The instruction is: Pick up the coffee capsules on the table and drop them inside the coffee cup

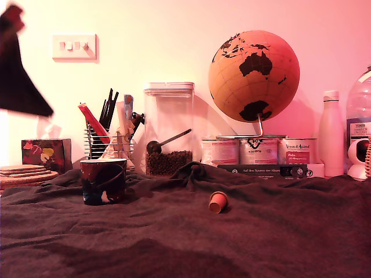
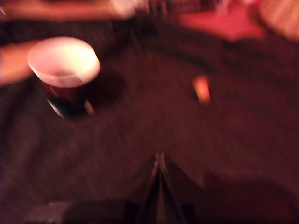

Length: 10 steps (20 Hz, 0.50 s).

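Cup (image 2: 64, 65) interior only from wrist

My wrist view is motion-smeared: the orange capsule (image 2: 202, 88) is a formless glow and the cup's (image 2: 65, 74) pattern unreadable. The gripper (image 2: 160, 163) looks pressed together, jaws indistinct. In the exterior view the arm (image 1: 20, 69) is a dark blur cut off at ten o'clock.
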Each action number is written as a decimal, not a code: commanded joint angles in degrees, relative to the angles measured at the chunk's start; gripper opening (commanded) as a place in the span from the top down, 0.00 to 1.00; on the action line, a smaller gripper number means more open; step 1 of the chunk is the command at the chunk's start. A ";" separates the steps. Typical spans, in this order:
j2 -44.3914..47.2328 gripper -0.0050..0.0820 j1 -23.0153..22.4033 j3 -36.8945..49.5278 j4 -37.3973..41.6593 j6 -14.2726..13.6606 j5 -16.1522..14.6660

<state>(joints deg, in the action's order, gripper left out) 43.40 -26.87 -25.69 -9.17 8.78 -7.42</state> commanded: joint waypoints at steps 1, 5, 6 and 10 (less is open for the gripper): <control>-0.83 0.97 -0.04 1.18 1.01 -0.17 1.07; -1.01 0.97 -0.07 1.18 1.57 -0.09 1.42; -0.96 0.97 -0.17 1.18 1.86 0.26 1.42; -0.59 0.97 -1.29 1.16 5.27 0.26 0.83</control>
<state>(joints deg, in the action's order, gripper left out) 42.15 -27.86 -25.69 -4.86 8.84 -6.39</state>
